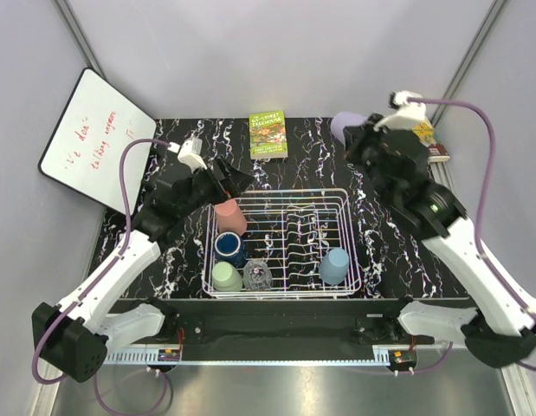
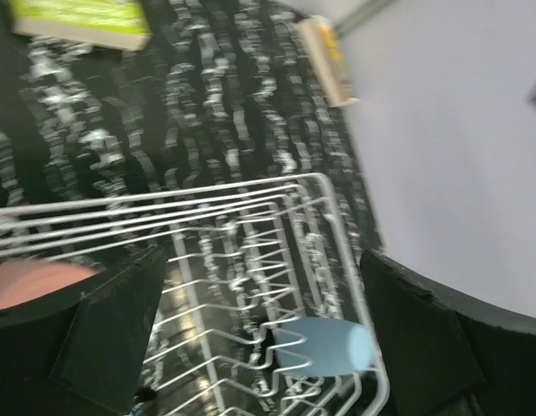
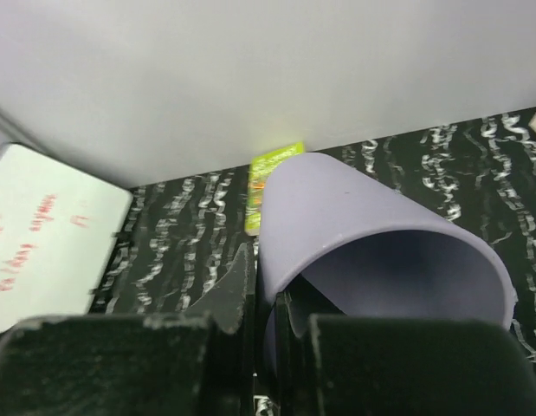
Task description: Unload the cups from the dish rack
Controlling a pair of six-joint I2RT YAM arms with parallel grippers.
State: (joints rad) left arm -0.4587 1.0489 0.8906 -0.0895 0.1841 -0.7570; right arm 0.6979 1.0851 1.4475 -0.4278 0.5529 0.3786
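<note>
Left pincer (image 1: 235,178) is wide, nothing between the fingers, hanging over the far-left corner of the dish rack (image 1: 337,198), just above the salmon cup (image 1: 231,217). In the left wrist view the salmon cup (image 2: 32,279) peeks out behind the left finger, outside the gap. Right pincer (image 1: 361,139) is clamped on the lavender cup (image 1: 344,125), pinching its wall at the rim. The right wrist view shows the fingers (image 3: 229,299) either side of the wall and the cup (image 3: 354,217) lying over on its side with its mouth toward the camera. That cup is out of the rack, past its far-right corner, over the black marbled worktop (image 1: 376,260) (can't tell if it touches the surface). Five cups sit in the rack: salmon at far left, dark blue cup (image 1: 229,247) right in front of it, pale green cup (image 1: 226,277) at the near-left corner, clear glass (image 1: 257,275) beside the green one, and light blue cup (image 1: 334,266) near the near-right corner, also seen from the left wrist (image 2: 324,347). Green book (image 1: 268,134) lies beyond the rack, and a whiteboard (image 1: 94,152) leans at far left.
</note>
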